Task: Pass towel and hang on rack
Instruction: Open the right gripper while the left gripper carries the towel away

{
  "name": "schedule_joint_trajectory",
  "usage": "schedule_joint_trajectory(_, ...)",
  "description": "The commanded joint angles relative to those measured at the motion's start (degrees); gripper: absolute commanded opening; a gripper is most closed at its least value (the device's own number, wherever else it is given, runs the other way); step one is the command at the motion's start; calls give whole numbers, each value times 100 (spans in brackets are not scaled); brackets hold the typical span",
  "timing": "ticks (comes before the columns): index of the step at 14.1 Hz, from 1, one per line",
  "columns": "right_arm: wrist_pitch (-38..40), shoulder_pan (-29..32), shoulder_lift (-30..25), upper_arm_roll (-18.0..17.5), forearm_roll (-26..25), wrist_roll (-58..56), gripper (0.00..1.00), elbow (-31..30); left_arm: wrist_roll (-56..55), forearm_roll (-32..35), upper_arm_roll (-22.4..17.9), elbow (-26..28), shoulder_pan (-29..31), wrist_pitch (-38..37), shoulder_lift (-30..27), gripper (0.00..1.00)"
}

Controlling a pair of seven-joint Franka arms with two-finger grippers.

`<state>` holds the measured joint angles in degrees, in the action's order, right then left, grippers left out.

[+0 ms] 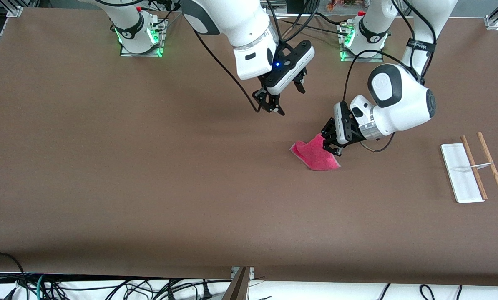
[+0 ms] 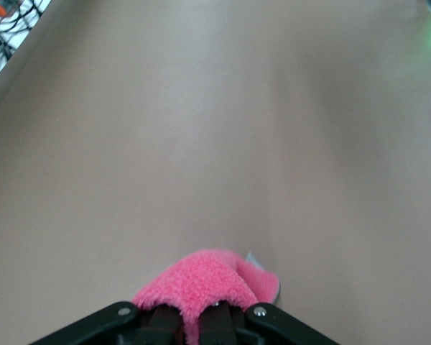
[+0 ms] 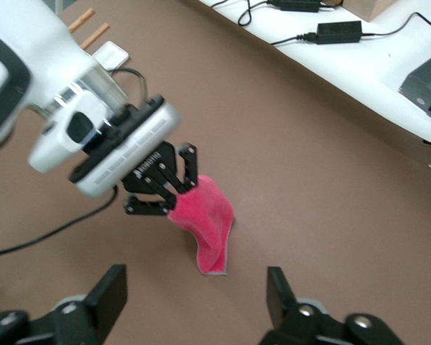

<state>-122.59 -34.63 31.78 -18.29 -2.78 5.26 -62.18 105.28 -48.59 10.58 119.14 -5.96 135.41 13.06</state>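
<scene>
The pink-red towel [image 1: 317, 156] hangs from my left gripper [image 1: 331, 142], which is shut on its upper edge over the middle of the table. The towel's lower corner hangs clear of the table top. In the left wrist view the fuzzy towel [image 2: 201, 284] bulges out between the closed fingers [image 2: 219, 323]. My right gripper [image 1: 288, 99] is open and empty, up in the air over the table beside the towel, toward the robots' bases. Its wrist view shows the towel [image 3: 207, 215] in the left gripper [image 3: 165, 195] ahead of its spread fingers [image 3: 111, 295]. The rack [image 1: 461, 173] lies at the left arm's end of the table.
The rack's two brown rods [image 1: 491, 164] lie beside its white base, joined by a thin metal crosspiece. The rack also shows in the right wrist view [image 3: 113, 53]. Cables hang along the table's front edge [image 1: 232, 273].
</scene>
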Motion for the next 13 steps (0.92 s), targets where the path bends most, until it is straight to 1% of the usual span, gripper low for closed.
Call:
schedule_joint_trajectory(1, 323, 342, -172, -8, 120, -69, 100, -93, -971, 909, 40, 250, 323, -120, -724, 0)
schedule_joint_trajectory(3, 577, 596, -172, -8, 129, -69, 100, -84, -1237, 1429, 32, 197, 543, -382, -918, 0)
schedule_joint_trajectory(7, 1324, 1202, -233, 9, 129, -51, 100, -93, -1369, 2062, 5, 162, 1289, -673, -998, 0)
schedule_joint_trajectory(8, 1448, 1422, -260, 35, 129, 10, 100, -101, -1422, 2316, 5, 23, 1473, -805, -998, 0)
schedule_joint_trajectory(9, 1545, 1633, -278, 36, 120, 106, 100, -180, -1501, 2728, 5, -109, 1649, -884, -998, 0)
schedule_joint_trajectory(11, 2061, 2238, -295, 27, 164, 63, 100, -216, -1598, 3292, 5, -347, 1922, -972, -981, 0)
schedule_joint_trajectory(12, 2360, 2520, -426, 35, 251, 72, 100, -224, -1607, 3512, 5, -470, 2037, -1103, -955, 0)
schedule_joint_trajectory(13, 2485, 2766, -566, 53, 269, 89, 100, -268, -1633, 3706, 5, -671, 2177, -1235, -893, 0)
